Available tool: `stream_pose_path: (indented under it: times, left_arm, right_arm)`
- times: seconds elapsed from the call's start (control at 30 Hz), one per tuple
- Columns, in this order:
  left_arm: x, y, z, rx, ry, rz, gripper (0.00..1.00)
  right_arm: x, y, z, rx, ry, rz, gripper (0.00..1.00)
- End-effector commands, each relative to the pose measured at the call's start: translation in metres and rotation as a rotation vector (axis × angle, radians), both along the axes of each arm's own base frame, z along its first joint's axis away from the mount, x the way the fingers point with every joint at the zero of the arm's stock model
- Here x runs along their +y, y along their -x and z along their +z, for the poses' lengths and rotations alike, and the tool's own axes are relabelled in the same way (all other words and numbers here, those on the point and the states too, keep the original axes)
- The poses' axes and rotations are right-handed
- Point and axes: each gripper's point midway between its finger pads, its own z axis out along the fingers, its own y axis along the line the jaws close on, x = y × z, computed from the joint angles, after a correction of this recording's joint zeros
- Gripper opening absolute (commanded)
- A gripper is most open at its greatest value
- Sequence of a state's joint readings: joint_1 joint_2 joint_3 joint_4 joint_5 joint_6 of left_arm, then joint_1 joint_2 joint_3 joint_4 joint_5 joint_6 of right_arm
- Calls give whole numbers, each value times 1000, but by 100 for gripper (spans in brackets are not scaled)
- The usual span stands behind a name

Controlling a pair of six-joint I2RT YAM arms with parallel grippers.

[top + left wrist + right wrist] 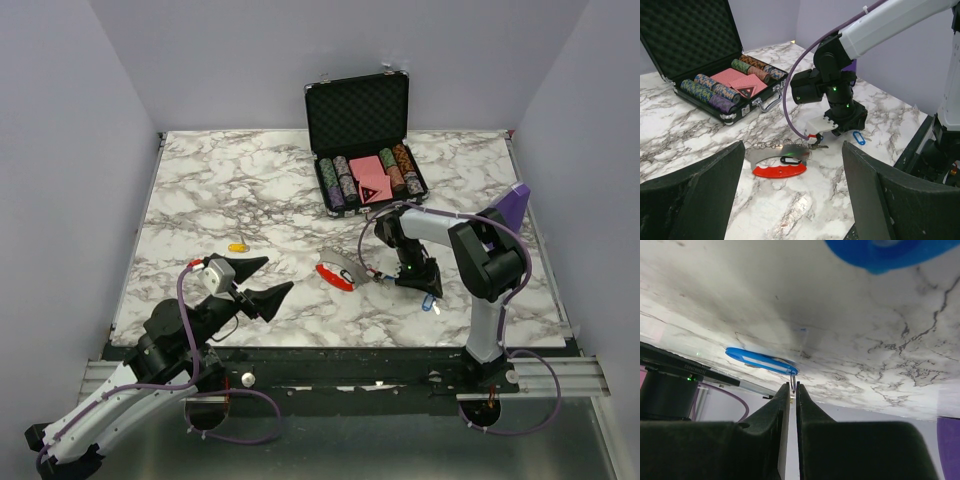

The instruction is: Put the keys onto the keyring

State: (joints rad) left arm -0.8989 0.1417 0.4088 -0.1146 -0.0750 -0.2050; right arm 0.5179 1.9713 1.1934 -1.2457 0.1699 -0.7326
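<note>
Wide-spread, empty jaws on left gripper (277, 275), keyring (780, 165) lying ahead between them. Near-closed jaws on right gripper (793, 387), opening at wire loop of blue-tagged key (760, 360), tag just beyond tips. Risk: thin loop slipping out of a slight pinch, key dropping short of keyring.

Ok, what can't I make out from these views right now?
- Right gripper: right wrist view, wire loop of the blue-tagged key sits at its tips; pinched or free, too thin to tell.
- Keyring: left wrist view, keys at its end too small to tell if threaded; right arm covers that end from above.
- Blue shape: right wrist view, blurred, cut by top edge.
- Yellow-tagged key: top view only, too small for detail.
</note>
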Motion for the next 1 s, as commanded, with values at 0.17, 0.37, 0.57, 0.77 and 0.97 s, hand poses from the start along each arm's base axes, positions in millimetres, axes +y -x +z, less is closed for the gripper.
stream_pose_path:
  times: [0.17,0.37,0.57,0.77,0.97]
  left_arm:
    - [0,1,-2,-14,-3,-4,87]
    - [1,2,1,-20,5,-5,87]
    - [2,3,1,-23,17,-5,87]
    - [0,2,-1,-16,26,-6,91]
    - [-6,2,-7,62,75,-20,96]
  right_arm:
    - [12,-15,7,-65,-53,-3,34]
    - [23,-25,23,-105,-114,-12,44]
    - [44,-38,49,-146,-248,-49,47]
    - [105,-48,88,-196,-639,-150,47]
    - [168,-51,140,-219,-1170,-186,47]
